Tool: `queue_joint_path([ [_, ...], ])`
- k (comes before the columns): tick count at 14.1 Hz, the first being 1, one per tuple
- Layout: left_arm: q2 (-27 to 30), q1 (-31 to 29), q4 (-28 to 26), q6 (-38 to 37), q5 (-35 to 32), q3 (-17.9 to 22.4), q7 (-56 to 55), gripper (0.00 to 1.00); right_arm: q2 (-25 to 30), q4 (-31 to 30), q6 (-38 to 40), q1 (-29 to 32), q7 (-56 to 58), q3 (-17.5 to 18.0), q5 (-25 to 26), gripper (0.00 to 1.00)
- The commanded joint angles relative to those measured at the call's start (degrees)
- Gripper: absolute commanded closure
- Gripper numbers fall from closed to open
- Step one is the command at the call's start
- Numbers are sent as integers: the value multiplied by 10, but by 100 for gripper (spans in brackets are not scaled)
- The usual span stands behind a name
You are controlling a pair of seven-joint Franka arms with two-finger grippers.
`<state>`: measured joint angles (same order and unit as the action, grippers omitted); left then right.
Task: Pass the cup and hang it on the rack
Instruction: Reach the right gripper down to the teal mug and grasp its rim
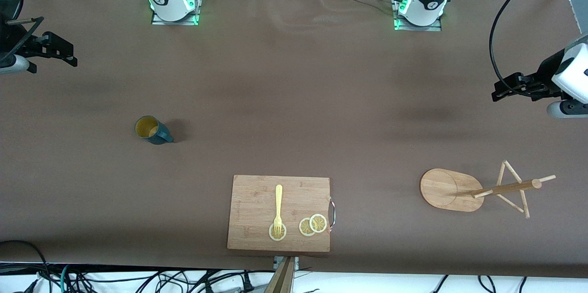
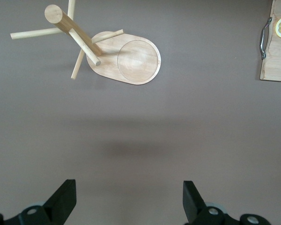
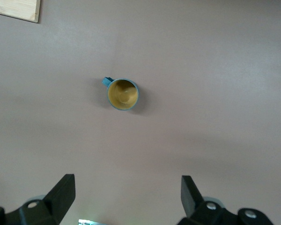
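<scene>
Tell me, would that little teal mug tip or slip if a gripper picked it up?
The teal mug stands upright, mouth up, and looks squat, so a nudge would probably slide it rather than tip it. Its wall looks rigid, likely holding shape when squeezed. Its small handle would probably swing it off-centre if grabbed there.

A bamboo board (image 1: 257, 201) is lying flat on the brown table (image 1: 294, 100), near the edge closest to the front camera, with a metal handle (image 1: 332, 212) sticking out from the side facing the left arm's end. A yellow fork (image 1: 278, 208) is resting on the board with its tines on a lemon slice (image 1: 277, 232), and two more lemon slices (image 1: 312, 225) are overlapping each other beside it, toward the handle. Cables (image 1: 138, 281) are trailing below the table's near edge.
</scene>
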<state>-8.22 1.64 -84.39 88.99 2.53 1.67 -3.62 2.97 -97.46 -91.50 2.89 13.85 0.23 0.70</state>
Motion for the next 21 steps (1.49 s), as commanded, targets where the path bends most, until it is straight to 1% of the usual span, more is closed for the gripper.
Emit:
queue_joint_path([
  [1, -3, -1, 7, 2, 8, 1, 4, 0, -25, 3, -2, 0, 4, 1, 18, 0],
  [4, -3, -1, 7, 2, 8, 1, 4, 0, -42, 3, -3, -1, 3, 1, 15, 0],
  [6, -3, -1, 7, 2, 8, 1, 4, 0, -74, -2, -17, -3, -5, 4, 12, 0],
  [8, -3, -2, 6, 2, 8, 1, 4, 0, -115, -7, -73, -3, -5, 5, 11, 0],
  [9, -3, -1, 7, 2, 8, 1, 4, 0, -126, -15, -100, -3, -5, 4, 11, 1],
  [11, -3, -2, 6, 2, 8, 1, 4, 0, -139, -60, -179, -3, -13, 5, 10, 1],
  [13, -3, -2, 6, 2, 9, 1, 4, 0, -130, -134, -261, -3, -55, 6, 9, 2],
  [16, -3, -2, 7, 2, 8, 1, 4, 0, -130, -220, -388, -3, -64, 7, 9, 2],
  [18, -3, -2, 7, 2, 9, 1, 4, 0, -133, -278, -476, -4, -65, 15, 9, 5],
  [20, -3, -2, 7, 2, 8, 1, 4, 0, -143, -311, -537, -3, -65, 16, 9, 6],
  [21, -3, -2, 7, 2, 9, 1, 4, 0, -151, -316, -552, -3, -65, 16, 9, 9],
])
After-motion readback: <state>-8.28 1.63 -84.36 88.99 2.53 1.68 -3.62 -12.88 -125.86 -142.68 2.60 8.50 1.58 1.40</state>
